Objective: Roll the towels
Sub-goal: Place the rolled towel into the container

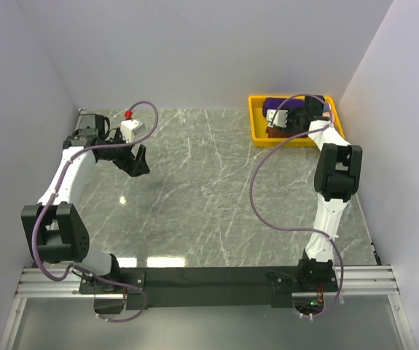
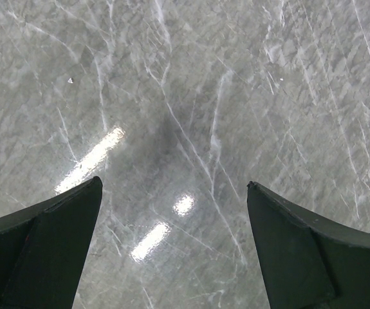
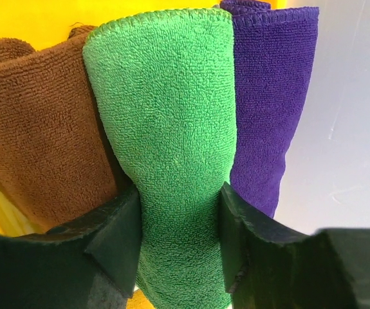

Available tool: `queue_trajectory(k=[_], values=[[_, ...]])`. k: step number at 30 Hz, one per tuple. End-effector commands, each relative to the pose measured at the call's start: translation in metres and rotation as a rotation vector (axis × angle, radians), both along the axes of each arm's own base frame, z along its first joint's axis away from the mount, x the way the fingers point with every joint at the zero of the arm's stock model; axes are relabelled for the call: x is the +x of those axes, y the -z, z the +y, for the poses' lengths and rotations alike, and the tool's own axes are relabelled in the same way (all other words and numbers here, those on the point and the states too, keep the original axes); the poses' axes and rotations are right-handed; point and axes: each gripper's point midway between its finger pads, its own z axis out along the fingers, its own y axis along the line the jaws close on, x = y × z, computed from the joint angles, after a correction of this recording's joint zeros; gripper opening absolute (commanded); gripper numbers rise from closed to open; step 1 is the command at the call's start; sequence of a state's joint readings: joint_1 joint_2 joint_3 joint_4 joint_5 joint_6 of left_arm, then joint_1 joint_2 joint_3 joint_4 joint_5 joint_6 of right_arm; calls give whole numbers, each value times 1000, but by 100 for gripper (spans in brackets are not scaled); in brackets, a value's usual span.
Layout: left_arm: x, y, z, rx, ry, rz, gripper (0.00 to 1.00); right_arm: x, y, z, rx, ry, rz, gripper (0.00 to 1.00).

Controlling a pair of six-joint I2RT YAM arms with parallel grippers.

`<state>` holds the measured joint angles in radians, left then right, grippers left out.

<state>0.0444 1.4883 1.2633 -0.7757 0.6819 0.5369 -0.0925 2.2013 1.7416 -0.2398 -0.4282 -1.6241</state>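
Note:
In the right wrist view a rolled bright green towel [image 3: 165, 109] is pinched at its waist, with my right gripper [image 3: 179, 219] half open around it. A rolled dark purple towel [image 3: 271, 109] lies against its right side and a rolled brown towel [image 3: 43, 122] against its left. All three are in the yellow tray [image 1: 256, 124] at the back right, where my right gripper [image 1: 288, 120] reaches down; the purple towel [image 1: 273, 104] peeks out beside it. My left gripper [image 1: 135, 162] hangs open over bare marble at the left, nothing between its fingers [image 2: 56, 225].
The tray's yellow wall [image 3: 37, 19] shows behind the rolls. A small red-topped part of my left arm [image 1: 128, 114] sits near the back left wall. White walls close in the table on three sides. Purple cables loop off both arms.

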Motion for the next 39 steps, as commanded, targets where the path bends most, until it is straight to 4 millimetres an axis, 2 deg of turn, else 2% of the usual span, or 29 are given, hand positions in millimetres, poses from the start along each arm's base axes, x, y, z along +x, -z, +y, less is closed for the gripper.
queue_trajectory(k=[1, 3, 4, 5, 6, 12, 17, 24, 27, 28, 30, 31, 33, 34, 36, 37, 39], values=[[3, -9, -1, 3, 13, -33, 99, -5, -30, -6, -17, 1, -40, 56], [3, -9, -1, 5, 12, -35, 100, -6, -30, -5, -15, -1, -35, 65], [3, -9, -1, 8, 10, -36, 99, -6, -32, -5, -16, -2, -35, 82], [2, -8, -1, 9, 9, -33, 99, -6, -33, -6, -17, -1, -34, 84], [2, -9, 0, 13, 8, -36, 99, -7, -33, -5, -17, -4, -30, 91], [4, -7, 1, 18, 2, -37, 99, -14, -42, -2, 1, -6, -30, 95], [10, -8, 3, 21, -15, -38, 99, -25, -60, 5, 48, -8, -28, 96], [21, -12, 3, 20, -17, -49, 100, -65, -65, 21, 126, -2, 98, 97], [30, -18, 3, 4, -55, -31, 99, -87, -75, 34, 215, 30, 153, 98], [33, -19, 4, -16, -97, 2, 99, -94, -90, 41, 246, 40, 149, 98], [44, -27, 3, -36, -137, 43, 99, -107, -107, 61, 374, 90, 183, 98], [58, -35, 3, -48, -165, 52, 99, -117, -127, 70, 475, 159, 192, 98], [66, -41, 7, -47, -205, 100, 99, -129, -150, 80, 562, 244, 212, 99], [75, -45, 11, -36, -245, 105, 99, -133, -169, 95, 610, 251, 222, 98], [97, -63, 17, -35, -291, 57, 100, -155, -175, 114, 734, 355, 365, 99], [103, -68, 20, -32, -318, 37, 99, -160, -187, 119, 779, 379, 387, 99], [109, -78, 20, -41, -332, -7, 99, -180, -185, 132, 858, 450, 507, 99]])
